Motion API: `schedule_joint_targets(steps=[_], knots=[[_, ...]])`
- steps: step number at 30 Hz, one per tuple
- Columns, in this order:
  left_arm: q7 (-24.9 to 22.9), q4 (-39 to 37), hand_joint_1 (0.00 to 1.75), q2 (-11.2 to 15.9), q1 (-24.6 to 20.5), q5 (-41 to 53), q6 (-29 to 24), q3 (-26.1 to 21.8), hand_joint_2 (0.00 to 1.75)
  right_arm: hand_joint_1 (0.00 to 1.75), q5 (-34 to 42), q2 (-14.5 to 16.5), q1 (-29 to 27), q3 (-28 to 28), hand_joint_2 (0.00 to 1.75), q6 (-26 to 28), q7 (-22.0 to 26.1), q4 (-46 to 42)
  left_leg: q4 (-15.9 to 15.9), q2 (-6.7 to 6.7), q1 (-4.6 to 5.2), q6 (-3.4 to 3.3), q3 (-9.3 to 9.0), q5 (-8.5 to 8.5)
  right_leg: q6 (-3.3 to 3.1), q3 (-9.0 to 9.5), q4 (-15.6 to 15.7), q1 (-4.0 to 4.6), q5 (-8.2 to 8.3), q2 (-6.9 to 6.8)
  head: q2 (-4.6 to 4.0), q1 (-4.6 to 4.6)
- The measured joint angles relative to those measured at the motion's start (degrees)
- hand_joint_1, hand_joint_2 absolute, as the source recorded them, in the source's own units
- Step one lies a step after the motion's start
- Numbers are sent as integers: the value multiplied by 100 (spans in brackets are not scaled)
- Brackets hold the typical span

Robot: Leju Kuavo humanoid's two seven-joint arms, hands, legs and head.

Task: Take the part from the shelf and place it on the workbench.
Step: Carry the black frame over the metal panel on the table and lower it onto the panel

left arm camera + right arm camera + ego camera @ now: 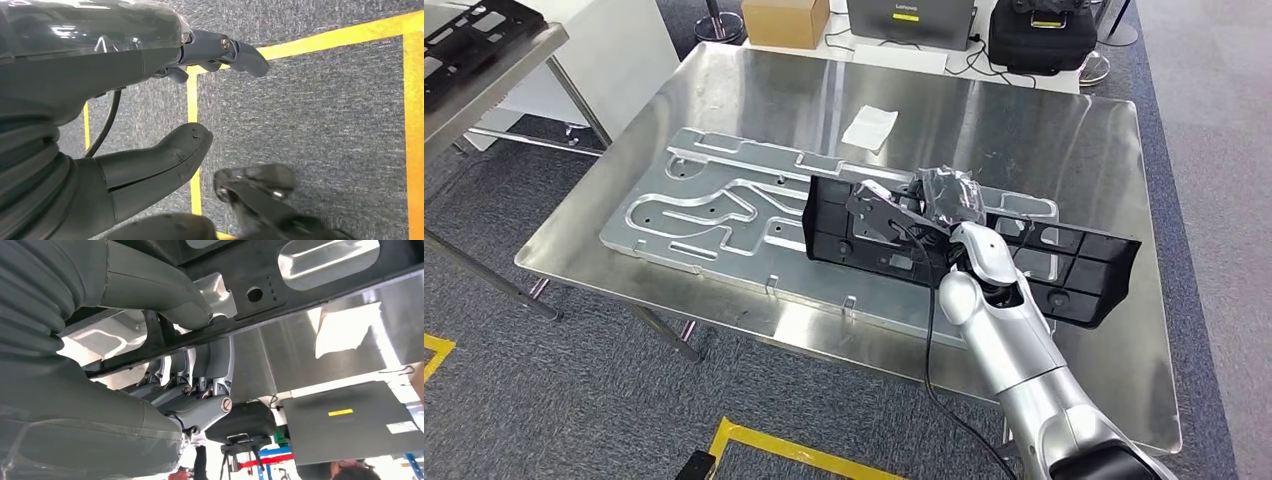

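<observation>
The workbench (1064, 150) is shiny brushed metal, the plate (714, 210) on it duller machined metal, the part (1084, 270) matt black plastic, the right arm (1024, 350) glossy silver, the floor (544, 390) rough grey carpet.

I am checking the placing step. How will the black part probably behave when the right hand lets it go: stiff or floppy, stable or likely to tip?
The black part looks stiff: it keeps a straight line across the metal fixture plate though the right hand grips it only mid-length. It seems thin and cut-out, so probably light. Long and tilted on an uneven plate, it may rock or slide when released.
</observation>
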State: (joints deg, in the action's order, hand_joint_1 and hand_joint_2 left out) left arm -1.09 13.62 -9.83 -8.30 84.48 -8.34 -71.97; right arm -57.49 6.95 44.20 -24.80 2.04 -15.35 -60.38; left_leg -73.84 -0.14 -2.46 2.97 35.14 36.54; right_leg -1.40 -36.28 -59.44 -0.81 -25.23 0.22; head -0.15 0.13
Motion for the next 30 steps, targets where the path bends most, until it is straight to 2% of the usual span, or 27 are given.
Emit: schedule_joint_targets(steps=[1,2,3,4,5,7,9,10,11,13,14,15,16,17,18,19,20,21,22,25,27,29,30], knots=[[-4,0,0,2,13,-4,-2,1,175,175,-3,0,-10,-1,175,-1,-2,16,162,0,28,-49,72,-284,4,63,1,8,-42,7,0,-5],[-8,0,0,4,26,-9,-3,1,175,175,-7,-1,-18,-1,175,-1,-5,33,499,0,64,-111,66,-640,13,128,2,13,-84,11,0,-8],[-9,0,0,10,40,-21,-5,2,175,175,-9,-1,-30,-1,175,0,-8,53,813,1,105,-176,23,-916,30,180,9,21,-118,13,0,-2],[-8,0,0,15,51,-33,-5,2,175,175,-11,-2,-40,-1,175,1,-9,70,1073,2,143,-232,-31,-1103,52,216,16,26,-142,21,0,0],[-5,0,0,19,58,-44,-5,3,175,175,-13,-4,-48,-1,175,2,-10,84,1237,6,172,-278,-77,-1170,80,233,27,28,-152,29,0,-2],[2,0,0,21,60,-70,-9,10,175,175,-15,-6,-58,-1,175,1,-12,97,1399,19,194,-338,-166,-1105,145,239,34,39,-134,41,0,-15],[17,0,0,19,44,-109,-23,27,175,175,-14,-7,-63,-1,175,0,-13,96,1613,29,158,-383,-300,-1041,211,222,1,53,-139,28,0,-12],[31,0,0,18,38,-135,-33,34,175,175,-8,-9,-63,-1,175,-2,-10,96,1710,31,139,-400,-369,-1029,234,164,-108,51,-204,21,0,-2],[46,0,0,17,35,-154,-41,39,175,175,17,-14,-61,0,175,-13,2,97,1765,28,122,-409,-411,-1032,250,55,-307,43,-313,15,0,8],[72,0,0,18,39,-185,-38,42,175,175,208,-36,-44,10,175,-127,92,99,1792,22,123,-430,-441,-1026,285,-354,-1009,25,-626,14,0,17],[77,0,0,19,42,-193,-26,45,175,175,360,-54,-14,26,175,-232,148,106,1790,17,123,-435,-454,-1012,305,-563,-1322,19,-719,14,0,20],[81,0,0,20,49,-199,-15,51,175,175,531,-73,47,51,175,-363,196,120,1787,9,122,-434,-475,-990,327,-716,-1497,9,-715,13,0,23],[85,-1,0,20,57,-202,-5,62,175,175,681,-93,148,78,175,-490,217,142,1783,2,121,-423,-506,-962,344,-759,-1441,-4,-576,11,0,28],[91,-1,0,20,63,-203,-1,76,175,175,802,-117,300,102,175,-614,222,175,1777,-5,120,-402,-546,-927,353,-693,-1157,-20,-310,8,0,35],[108,-2,0,20,67,-207,-1,94,175,175,884,-146,495,118,175,-723,215,219,1767,-5,119,-372,-585,-883,358,-569,-741,-36,-2,1,0,39],[133,-2,0,19,62,-214,-4,111,175,175,936,-181,715,124,175,-807,207,275,1748,-3,122,-340,-613,-843,351,-452,-371,-32,193,-6,0,41],[171,-2,0,21,52,-222,-14,125,175,175,979,-213,934,126,175,-878,196,340,1724,-1,128,-302,-620,-805,317,-363,-103,-21,323,-14,0,40],[225,-2,0,23,39,-237,-32,133,175,175,1015,-242,1123,131,175,-923,186,397,1696,-2,134,-264,-622,-773,274,-331,18,-5,349,-19,0,29],[306,-2,0,26,25,-255,-65,142,175,175,1053,-279,1277,140,175,-946,184,448,1675,-6,136,-231,-624,-751,220,-324,17,19,302,-21,0,20],[558,-2,0,30,-15,-297,-181,184,175,175,1102,-395,1562,173,175,-928,214,524,1501,-8,121,-159,-595,-655,94,-234,33,13,274,-21,0,-3],[745,-2,0,30,-56,-319,-270,228,175,175,1098,-443,1651,183,175,-840,269,545,954,-1,114,-128,-309,-437,47,-170,63,1,250,-12,0,-44],[991,-2,0,28,-110,-390,-323,266,175,175,1073,-502,1644,185,175,-732,323,556,199,-1,115,-111,165,-174,10,-142,63,24,224,-1,0,-80],[1081,-2,0,27,-134,-439,-305,277,175,175,1056,-537,1603,186,175,-693,342,556,-25,-1,118,-116,348,-145,-2,-124,62,41,210,6,0,-87]])
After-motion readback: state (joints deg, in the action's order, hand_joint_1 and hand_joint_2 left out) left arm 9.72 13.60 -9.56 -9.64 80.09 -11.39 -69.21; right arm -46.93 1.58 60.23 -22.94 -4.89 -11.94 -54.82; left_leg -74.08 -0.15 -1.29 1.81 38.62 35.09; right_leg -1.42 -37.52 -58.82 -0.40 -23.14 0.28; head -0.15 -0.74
